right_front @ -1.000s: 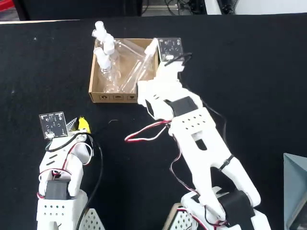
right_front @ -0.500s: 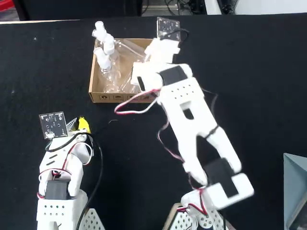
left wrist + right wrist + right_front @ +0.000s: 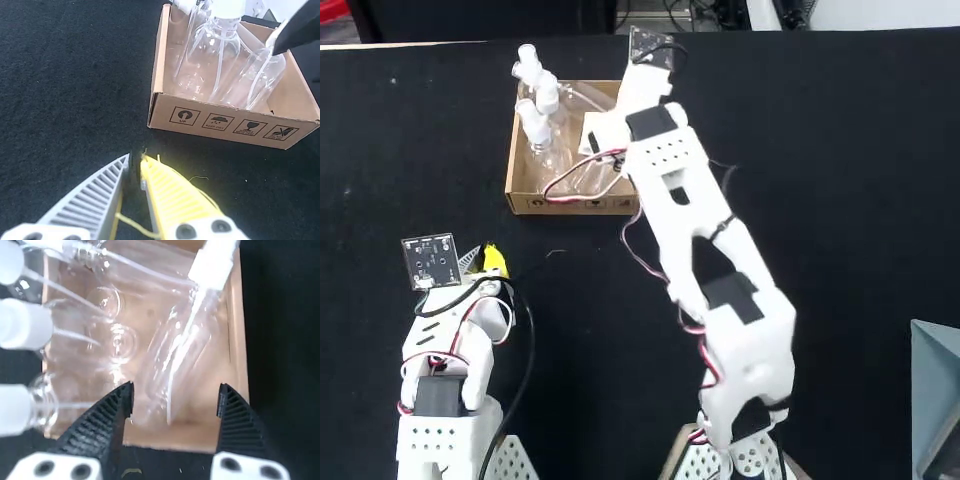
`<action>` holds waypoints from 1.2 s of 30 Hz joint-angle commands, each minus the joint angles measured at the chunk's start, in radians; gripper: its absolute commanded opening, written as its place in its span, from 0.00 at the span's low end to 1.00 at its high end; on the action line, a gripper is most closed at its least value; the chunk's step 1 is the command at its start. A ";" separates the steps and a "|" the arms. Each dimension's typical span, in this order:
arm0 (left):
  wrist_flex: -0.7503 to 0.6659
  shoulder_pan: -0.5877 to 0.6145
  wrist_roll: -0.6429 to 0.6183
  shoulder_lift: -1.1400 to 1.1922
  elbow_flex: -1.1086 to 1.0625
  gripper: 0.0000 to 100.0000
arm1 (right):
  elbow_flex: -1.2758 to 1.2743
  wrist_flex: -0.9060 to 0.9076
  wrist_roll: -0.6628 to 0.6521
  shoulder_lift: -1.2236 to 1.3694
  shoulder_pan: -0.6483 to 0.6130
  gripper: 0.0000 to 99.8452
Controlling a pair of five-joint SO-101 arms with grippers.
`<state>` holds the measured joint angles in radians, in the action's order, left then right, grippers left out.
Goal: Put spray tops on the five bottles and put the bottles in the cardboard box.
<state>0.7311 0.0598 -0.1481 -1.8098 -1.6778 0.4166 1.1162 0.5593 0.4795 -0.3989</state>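
The cardboard box (image 3: 565,205) stands at the far middle of the black table and holds several clear bottles. Three of them stand along its left side with white spray tops (image 3: 532,70). Another bottle (image 3: 175,355) lies slanted against the opposite wall, its white spray top (image 3: 212,262) at the far corner. My right gripper (image 3: 175,392) hangs open just above that slanted bottle, touching nothing; its arm (image 3: 665,170) stretches across the box. My left gripper (image 3: 135,160) is shut and empty near the table, short of the box (image 3: 225,122), and sits at lower left (image 3: 488,262).
A grey-green object (image 3: 938,390) juts in at the right edge near the front. Black cloth lies bare between the box and the left arm. The right arm's red and white cables (image 3: 585,185) hang over the box's front wall.
The right arm has stretched forward and swung left over the box. The slanted bottle, which leaned up at the box's right wall, still leans there.
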 commanded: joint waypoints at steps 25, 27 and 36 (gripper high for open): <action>0.005 0.010 0.008 -0.011 -0.022 0.03 | 0.522 0.068 0.031 0.390 0.014 0.21; 0.005 0.010 0.008 -0.011 -0.022 0.03 | 0.553 0.069 0.031 0.418 0.014 0.21; 0.005 0.010 0.008 -0.011 -0.022 0.03 | 0.656 0.114 0.029 0.496 0.041 0.21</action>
<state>0.7311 0.0598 -0.1481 -1.8098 -1.6778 0.9904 1.1945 0.5808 0.9889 -0.3974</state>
